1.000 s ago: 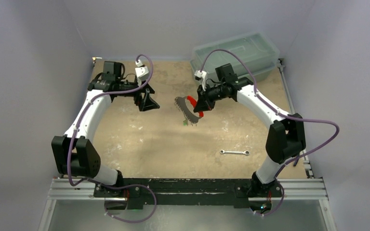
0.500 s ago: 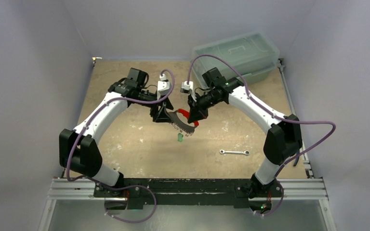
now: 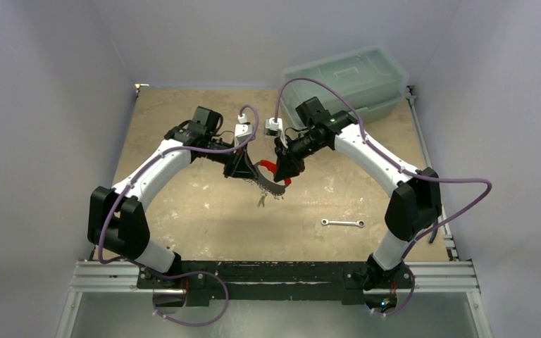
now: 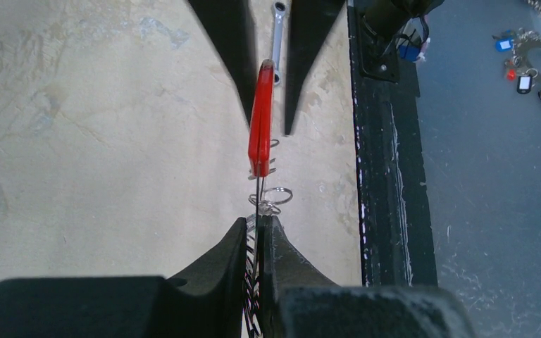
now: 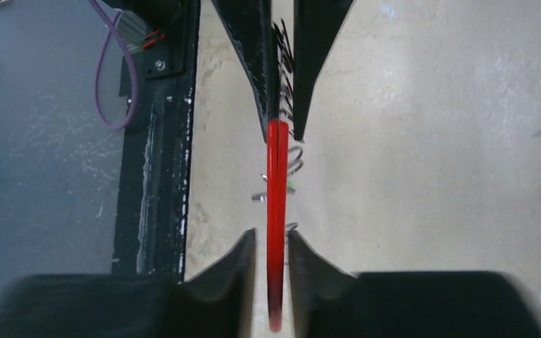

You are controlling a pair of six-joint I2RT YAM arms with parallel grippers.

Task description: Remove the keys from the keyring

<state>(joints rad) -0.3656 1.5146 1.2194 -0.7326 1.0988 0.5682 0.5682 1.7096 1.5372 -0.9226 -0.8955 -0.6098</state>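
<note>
Red and glossy, one flat section [image 5: 277,183] closes the dark oval keyring [image 3: 270,177], which is held edge-up in the air over the mottled tan table [image 3: 197,211], between the two arms. The left gripper [image 4: 253,227] is clamped tight on the loop's thin rim, where wire split-rings and small dull-metal keys [image 3: 273,189] bristle. The right gripper [image 5: 271,243] straddles the section, its tapered black fingers slightly apart with a sliver of gap on one side. A slim silver wrench [image 3: 343,223] lies well apart on the table.
</note>
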